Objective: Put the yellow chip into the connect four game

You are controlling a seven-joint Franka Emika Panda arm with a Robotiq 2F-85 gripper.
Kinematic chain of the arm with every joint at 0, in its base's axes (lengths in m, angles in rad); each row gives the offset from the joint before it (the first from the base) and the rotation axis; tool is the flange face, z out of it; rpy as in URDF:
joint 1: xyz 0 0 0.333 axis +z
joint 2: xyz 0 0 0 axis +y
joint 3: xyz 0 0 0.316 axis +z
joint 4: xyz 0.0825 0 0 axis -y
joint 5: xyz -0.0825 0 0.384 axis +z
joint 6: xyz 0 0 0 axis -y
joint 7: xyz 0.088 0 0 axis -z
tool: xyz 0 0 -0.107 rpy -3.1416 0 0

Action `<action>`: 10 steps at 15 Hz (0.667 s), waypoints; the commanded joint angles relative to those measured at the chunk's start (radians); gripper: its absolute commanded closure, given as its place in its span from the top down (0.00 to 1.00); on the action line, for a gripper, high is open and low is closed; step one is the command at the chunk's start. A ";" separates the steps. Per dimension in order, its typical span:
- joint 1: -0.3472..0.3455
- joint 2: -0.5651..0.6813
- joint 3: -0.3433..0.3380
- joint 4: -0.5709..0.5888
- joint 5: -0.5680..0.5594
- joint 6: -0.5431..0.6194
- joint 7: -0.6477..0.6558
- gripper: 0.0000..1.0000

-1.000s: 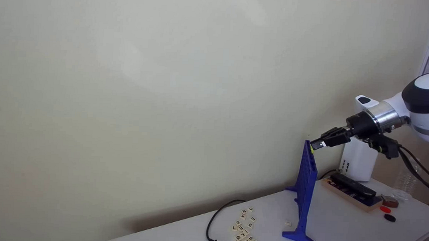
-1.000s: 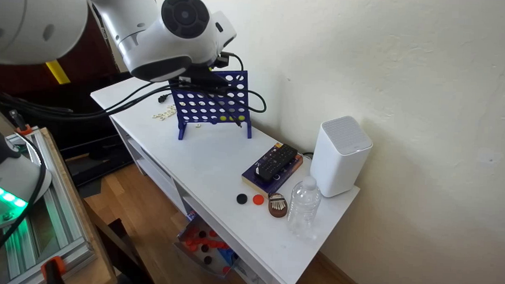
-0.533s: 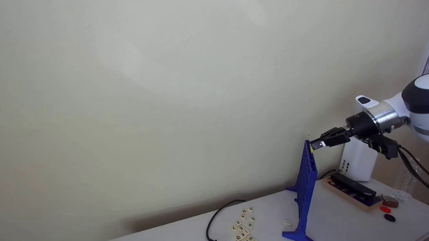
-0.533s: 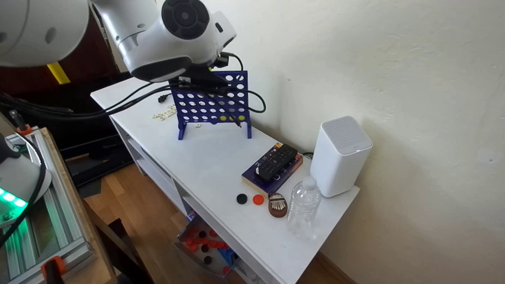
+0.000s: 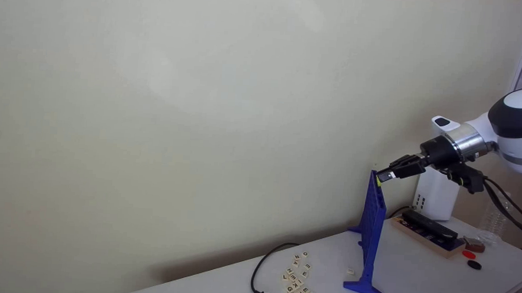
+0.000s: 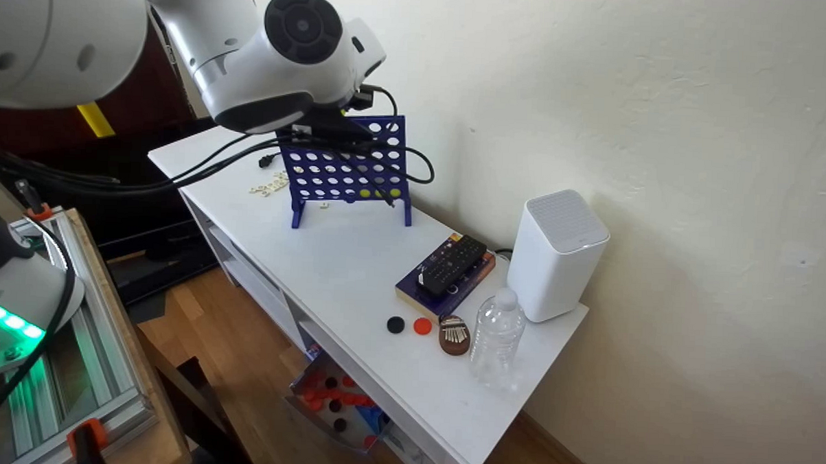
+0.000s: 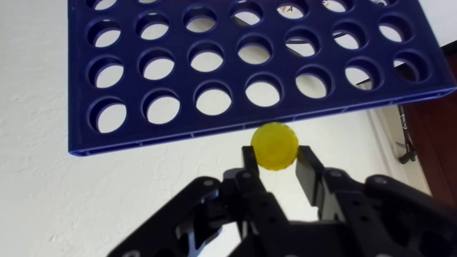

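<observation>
The blue connect four game [image 5: 373, 239] stands upright on the white table, nearly edge-on in an exterior view. Its holed face shows in an exterior view [image 6: 349, 198] and in the wrist view [image 7: 183, 85]. My gripper [image 7: 276, 150] is shut on the yellow chip [image 7: 274, 145], holding it by its sides at the fingertips. The chip's far edge overlaps the board's slotted top edge in the wrist view; I cannot tell whether it is in a slot. In an exterior view the chip [image 5: 379, 181] and gripper [image 5: 385, 175] are at the board's top edge. Several yellow chips [image 6: 395, 192] sit in the bottom row.
A book [image 6: 417, 295] with a black remote [image 6: 452, 264], a white box [image 6: 556, 264], a clear bottle [image 6: 497, 334], a thumb piano [image 6: 454, 338], a red chip [image 6: 422, 326] and a black chip [image 6: 395, 325] are on the table. Letter tiles [image 5: 296, 285] and a cord [image 5: 258, 269] lie beyond the board.
The gripper and yellow chip have barely moved at the board's top edge in an exterior view. Nothing else has visibly moved.
</observation>
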 commanded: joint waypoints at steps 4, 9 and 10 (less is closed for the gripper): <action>0.018 0.032 -0.015 0.015 0.007 0.003 -0.029 0.08; 0.025 0.035 -0.027 0.017 0.006 0.004 -0.029 0.08; 0.027 0.034 -0.030 0.017 0.006 0.006 -0.028 0.08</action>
